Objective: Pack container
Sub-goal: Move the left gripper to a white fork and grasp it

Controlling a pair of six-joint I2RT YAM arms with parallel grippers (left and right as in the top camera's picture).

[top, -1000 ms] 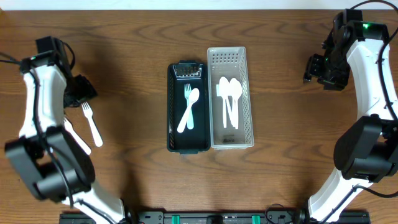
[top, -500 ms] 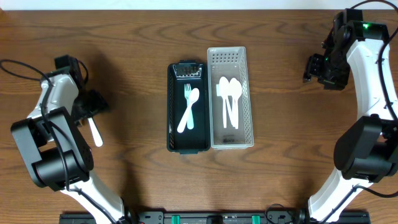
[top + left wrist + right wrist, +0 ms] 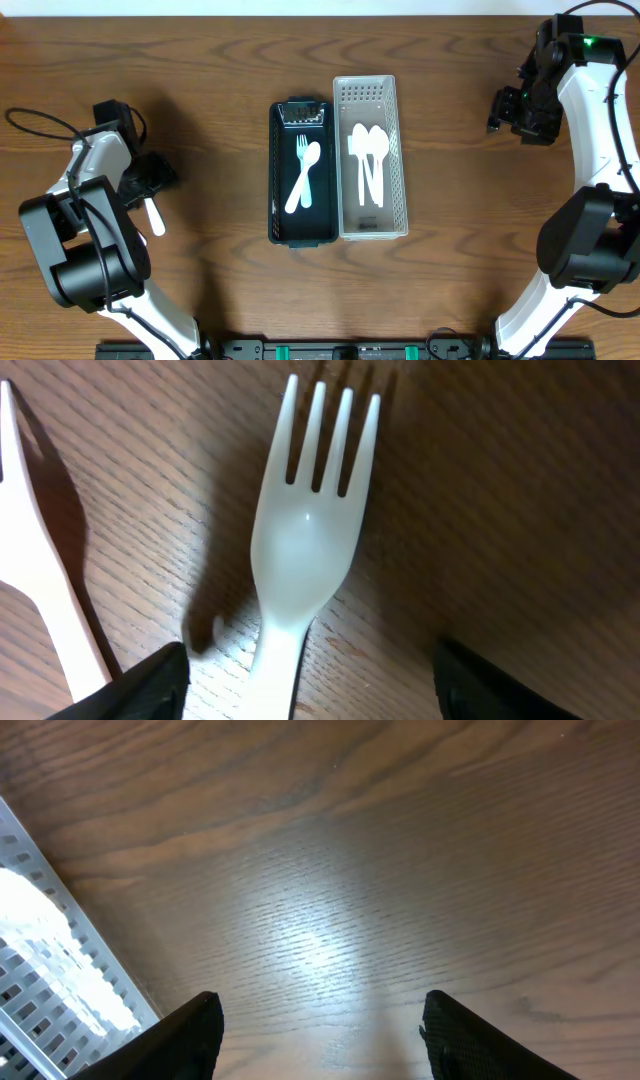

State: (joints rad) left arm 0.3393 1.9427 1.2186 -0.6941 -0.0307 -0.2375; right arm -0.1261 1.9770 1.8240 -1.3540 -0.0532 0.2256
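Vs. the earlier frame, the left end effector (image 3: 152, 176) has been brought in and down over the white fork (image 3: 300, 560) on the desk (image 3: 220, 60), well left of the black tray (image 3: 272, 170). Jaws are seen apart, straddling the fork's neck, no contact yet. Right end effector (image 3: 508, 110): apart, empty, parked far right. Step in hand, prob.: fork pickup. Next: to be lowered & closed on the handle, then carried to the tray.

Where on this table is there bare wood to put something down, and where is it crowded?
Free: the wood between the white basket and the right gripper, between the black bin and the left gripper, and in front of both containers. Crowded: the middle, where they sit side by side, and by the left gripper, over a white fork.
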